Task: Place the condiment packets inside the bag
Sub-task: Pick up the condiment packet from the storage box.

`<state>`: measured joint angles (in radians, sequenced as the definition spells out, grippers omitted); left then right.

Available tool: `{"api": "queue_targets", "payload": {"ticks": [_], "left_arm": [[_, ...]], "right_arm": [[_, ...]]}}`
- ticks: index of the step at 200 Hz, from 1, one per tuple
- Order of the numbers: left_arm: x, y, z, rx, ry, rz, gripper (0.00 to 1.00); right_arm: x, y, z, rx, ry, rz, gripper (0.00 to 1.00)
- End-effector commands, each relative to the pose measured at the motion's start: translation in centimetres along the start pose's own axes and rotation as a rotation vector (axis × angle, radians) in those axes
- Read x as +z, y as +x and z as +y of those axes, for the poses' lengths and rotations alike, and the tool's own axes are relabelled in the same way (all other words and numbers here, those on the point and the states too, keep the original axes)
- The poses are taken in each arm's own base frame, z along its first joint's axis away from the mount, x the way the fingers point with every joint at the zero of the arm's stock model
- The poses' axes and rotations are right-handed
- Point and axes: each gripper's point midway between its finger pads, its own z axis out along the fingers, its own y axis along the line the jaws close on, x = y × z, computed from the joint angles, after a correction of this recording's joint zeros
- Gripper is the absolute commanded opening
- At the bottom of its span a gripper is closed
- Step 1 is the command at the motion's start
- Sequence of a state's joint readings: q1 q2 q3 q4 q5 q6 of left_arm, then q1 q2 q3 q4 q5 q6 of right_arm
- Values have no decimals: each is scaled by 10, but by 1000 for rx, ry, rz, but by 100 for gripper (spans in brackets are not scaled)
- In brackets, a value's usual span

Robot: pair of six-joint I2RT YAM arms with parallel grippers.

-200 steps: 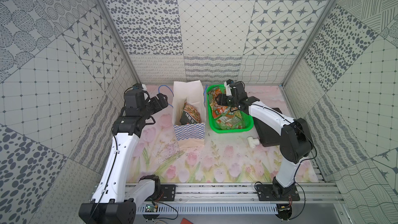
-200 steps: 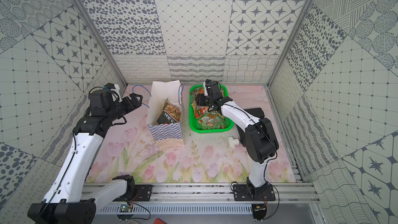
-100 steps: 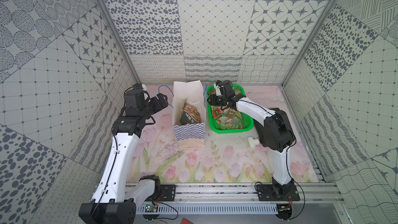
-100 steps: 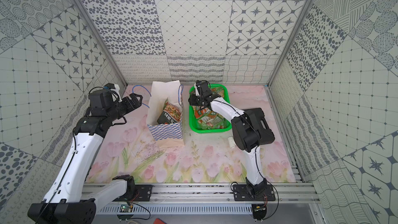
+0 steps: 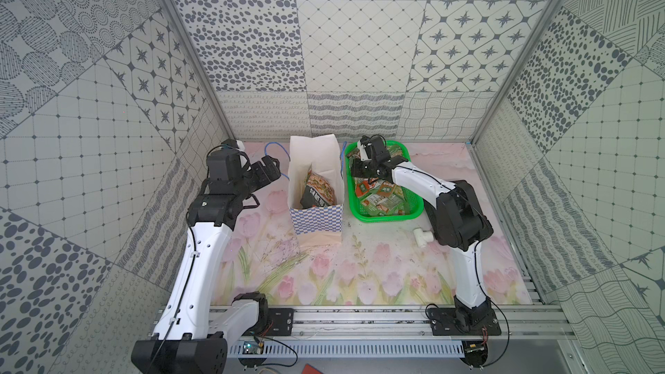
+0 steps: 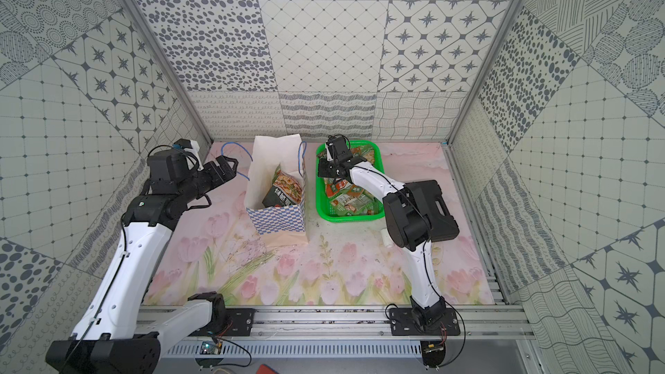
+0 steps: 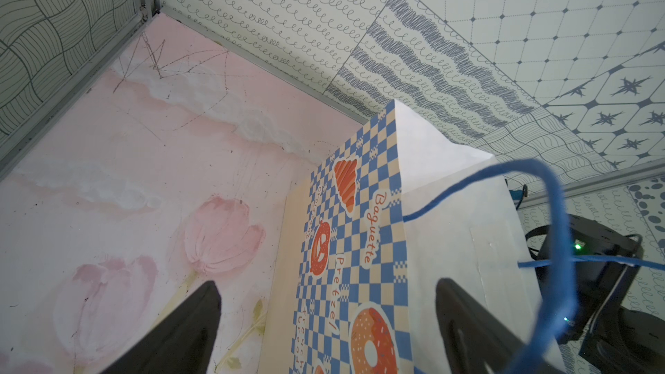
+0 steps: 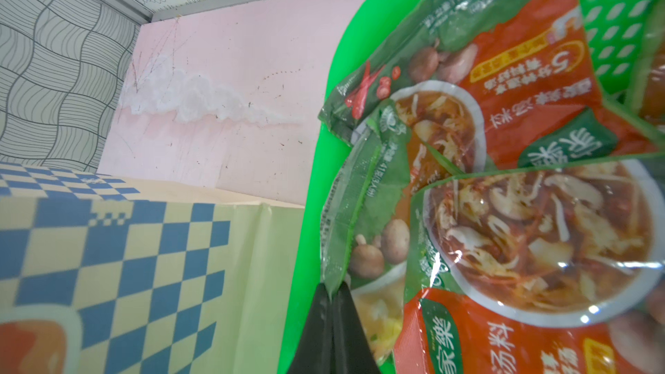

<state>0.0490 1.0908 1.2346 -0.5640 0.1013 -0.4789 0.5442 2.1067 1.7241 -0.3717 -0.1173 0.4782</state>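
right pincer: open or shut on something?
Shut: in the right wrist view the right pincer pinches a green packet by its corner, at the basket rim.

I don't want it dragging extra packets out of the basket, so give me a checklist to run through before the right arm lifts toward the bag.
1. Grip: ok. The right gripper is shut on the corner of a green-edged packet.
2. Single packet only: cannot tell. Other packets overlap it in the green basket.
3. Bag upright, mouth open: ok.
4. Room inside: ok. One larger packet leans there, with space beside it.
5. Left gripper clear of the mouth: ok. It is open, beside the bag.
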Motion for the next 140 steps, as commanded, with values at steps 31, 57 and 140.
{"api": "queue_targets", "payload": {"ticks": [31,57,140], "left_arm": [[-2,-6,-7,2,33,-23,96],[0,-5,-6,2,31,-19,96],[1,-4,-6,-2,37,-15,96]], "right_arm": [[-117,-58,34,-64,-18,-261,0],[-172,-73,51,-82,-46,-372,0],[-324,-88,148,-260,-208,-657,0]]}}
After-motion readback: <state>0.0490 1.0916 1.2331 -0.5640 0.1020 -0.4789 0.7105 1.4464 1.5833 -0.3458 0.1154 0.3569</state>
